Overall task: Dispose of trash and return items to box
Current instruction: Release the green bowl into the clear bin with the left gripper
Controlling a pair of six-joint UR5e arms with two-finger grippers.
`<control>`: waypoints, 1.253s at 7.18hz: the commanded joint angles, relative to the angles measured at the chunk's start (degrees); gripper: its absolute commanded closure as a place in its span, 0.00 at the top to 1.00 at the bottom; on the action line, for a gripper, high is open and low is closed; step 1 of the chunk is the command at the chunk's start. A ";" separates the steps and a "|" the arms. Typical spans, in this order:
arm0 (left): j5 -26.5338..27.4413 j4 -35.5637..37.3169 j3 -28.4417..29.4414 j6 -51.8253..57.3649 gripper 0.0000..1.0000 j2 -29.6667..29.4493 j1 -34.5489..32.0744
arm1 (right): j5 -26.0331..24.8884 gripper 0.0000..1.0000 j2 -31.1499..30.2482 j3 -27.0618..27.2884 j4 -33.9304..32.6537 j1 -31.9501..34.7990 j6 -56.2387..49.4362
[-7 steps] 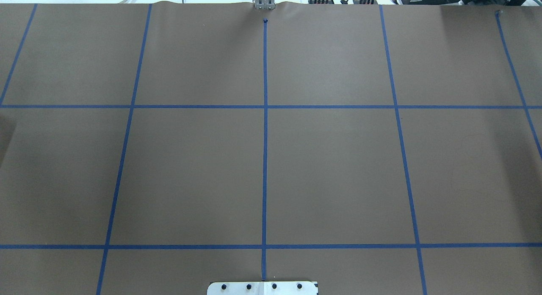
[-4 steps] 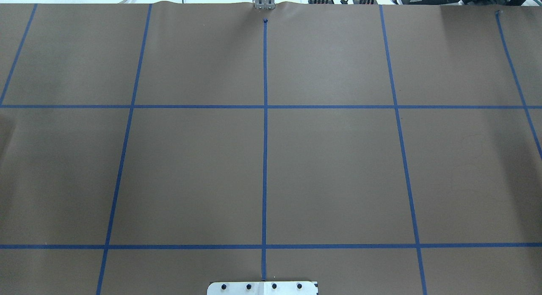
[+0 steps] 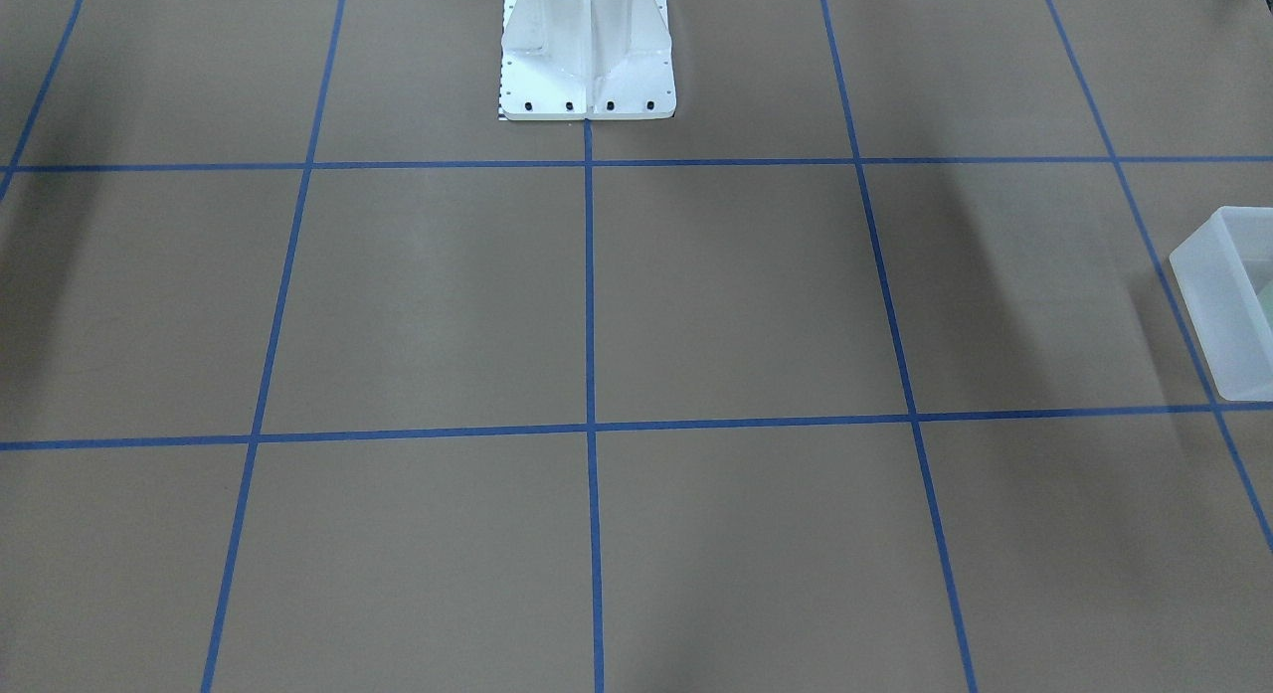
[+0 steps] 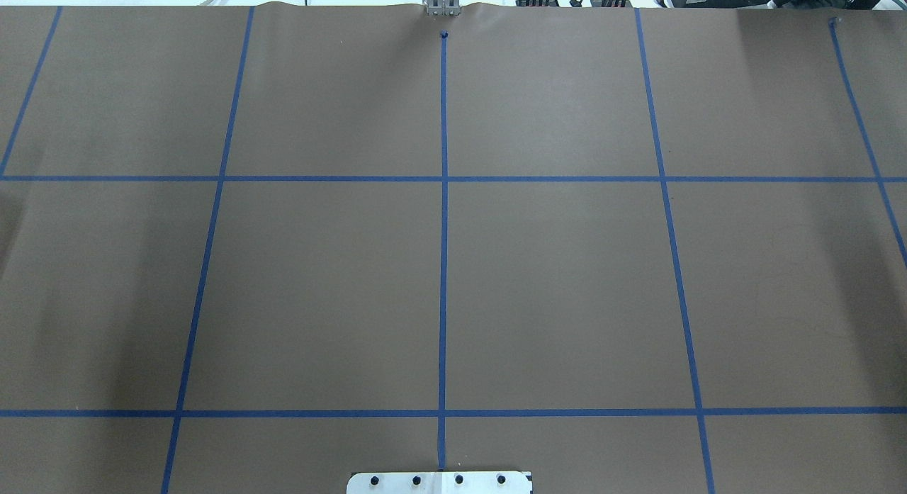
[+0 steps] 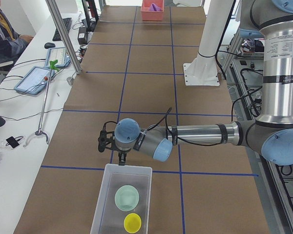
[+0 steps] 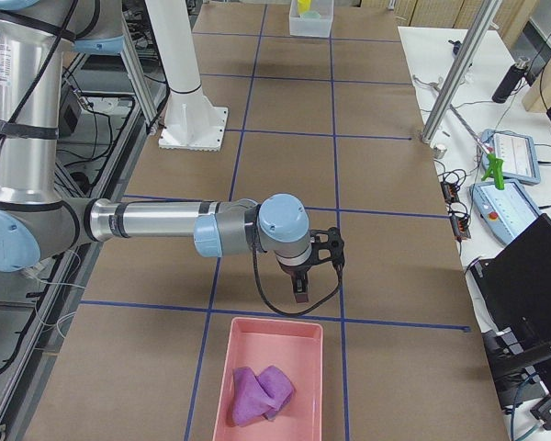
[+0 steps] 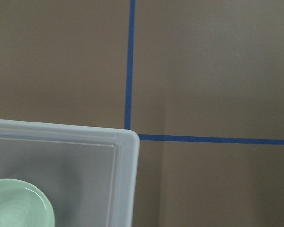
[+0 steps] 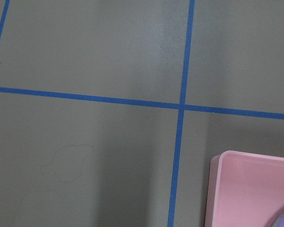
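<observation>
Seemingly returned as tasked, the mint bowl (image 5: 127, 197) lies in the box (image 5: 98, 204) at the table's left edge. The left gripper (image 5: 122, 159) hangs by its rim; neither it nor the right gripper (image 6: 298, 292) is gripping anything.

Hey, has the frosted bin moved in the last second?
Cannot tell: the bin lies outside the overhead view, the only earlier one, so no tape line there gauges it.

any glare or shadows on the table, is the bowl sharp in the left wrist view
Front-facing view: soft diagonal shadow bands cross the table paper, no hard glare. Left wrist view: the bowl is cropped by the frame edge, its rings still legible, inside the box.
</observation>
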 commanded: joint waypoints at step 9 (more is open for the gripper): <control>2.46 30.27 -9.00 28.33 0.98 2.58 -4.52 | -6.07 1.00 -1.03 -0.03 0.10 -3.30 -0.15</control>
